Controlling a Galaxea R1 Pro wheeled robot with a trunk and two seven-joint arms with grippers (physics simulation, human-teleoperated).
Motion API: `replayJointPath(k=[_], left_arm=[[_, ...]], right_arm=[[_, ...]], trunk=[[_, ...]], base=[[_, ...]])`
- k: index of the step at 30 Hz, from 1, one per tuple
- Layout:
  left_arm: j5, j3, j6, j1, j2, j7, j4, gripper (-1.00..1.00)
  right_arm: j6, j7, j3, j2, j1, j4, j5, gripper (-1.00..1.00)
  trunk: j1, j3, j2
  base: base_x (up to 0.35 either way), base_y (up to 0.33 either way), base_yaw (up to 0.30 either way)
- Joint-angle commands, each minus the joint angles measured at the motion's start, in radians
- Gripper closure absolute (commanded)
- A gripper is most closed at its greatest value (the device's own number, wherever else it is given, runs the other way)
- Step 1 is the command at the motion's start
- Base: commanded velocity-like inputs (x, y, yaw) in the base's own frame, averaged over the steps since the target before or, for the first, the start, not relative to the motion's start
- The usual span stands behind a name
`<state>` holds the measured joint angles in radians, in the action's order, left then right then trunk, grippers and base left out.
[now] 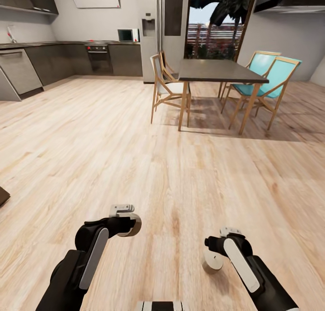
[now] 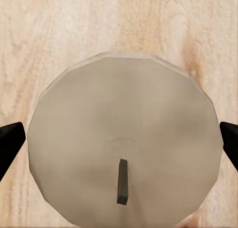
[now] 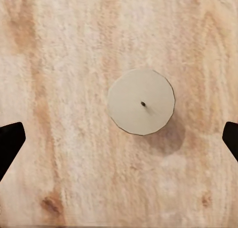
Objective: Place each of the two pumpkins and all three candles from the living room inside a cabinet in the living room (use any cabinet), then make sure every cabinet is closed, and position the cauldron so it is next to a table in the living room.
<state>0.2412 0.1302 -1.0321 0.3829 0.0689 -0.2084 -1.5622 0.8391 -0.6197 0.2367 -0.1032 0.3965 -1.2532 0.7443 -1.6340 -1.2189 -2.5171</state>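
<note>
The robot stands on a light wood floor (image 1: 135,148) facing a kitchen and dining area. In the head view the left hand (image 1: 123,210) is low at the near left, and a pale cream candle (image 1: 131,226) sits at its tip. The left wrist view shows this candle (image 2: 124,148) end-on, very close, its dark wick (image 2: 122,181) pointing at the camera, with one dark fingertip (image 2: 9,141) at each side of its rim. The fingers are spread to about the candle's width; whether they actually press on it cannot be told.

At the near right, the right hand (image 1: 231,232) hangs above the floor with a second candle (image 1: 212,261) standing upright on the boards just beside it. In the right wrist view that candle (image 3: 142,102) lies well apart from the fingertips (image 3: 10,143), which are set wide, holding nothing.

Farther off, a dark-topped dining table (image 1: 219,70) stands at the far right with wooden chairs (image 1: 166,82) and two turquoise-seated chairs (image 1: 266,78) around it. Grey kitchen units (image 1: 67,60) with an oven (image 1: 99,58) run along the far left wall.
</note>
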Motion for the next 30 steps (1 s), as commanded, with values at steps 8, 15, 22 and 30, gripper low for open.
replayJointPath(k=[8, 15, 22, 30], left_arm=[[0.01, 0.0, -0.003, 0.001, 0.0, -0.006, -0.001, 1.0], [0.01, 0.001, -0.002, 0.001, 0.0, -0.006, -0.001, 1.0], [0.01, 0.002, -0.003, 0.001, 0.0, -0.006, -0.004, 1.0], [0.01, -0.001, -0.006, -0.003, 0.0, -0.006, -0.024, 1.0]], right_arm=[[0.004, -0.011, 0.025, -0.003, 0.036, -0.02, 0.009, -1.0], [0.003, -0.011, 0.026, -0.009, 0.043, -0.016, 0.007, -1.0], [0.003, -0.011, 0.023, -0.015, 0.047, -0.01, 0.003, -1.0], [0.002, -0.011, 0.024, -0.013, 0.047, -0.009, 0.004, -1.0]], trunk=[[-0.003, -0.032, -0.002], [-0.004, -0.04, -0.003], [-0.007, -0.067, -0.004], [-0.011, -0.098, -0.006]], base=[[0.0, 0.0, 0.0], [0.0, 0.0, 0.0], [0.0, 0.0, 0.0], [0.0, 0.0, 0.0]])
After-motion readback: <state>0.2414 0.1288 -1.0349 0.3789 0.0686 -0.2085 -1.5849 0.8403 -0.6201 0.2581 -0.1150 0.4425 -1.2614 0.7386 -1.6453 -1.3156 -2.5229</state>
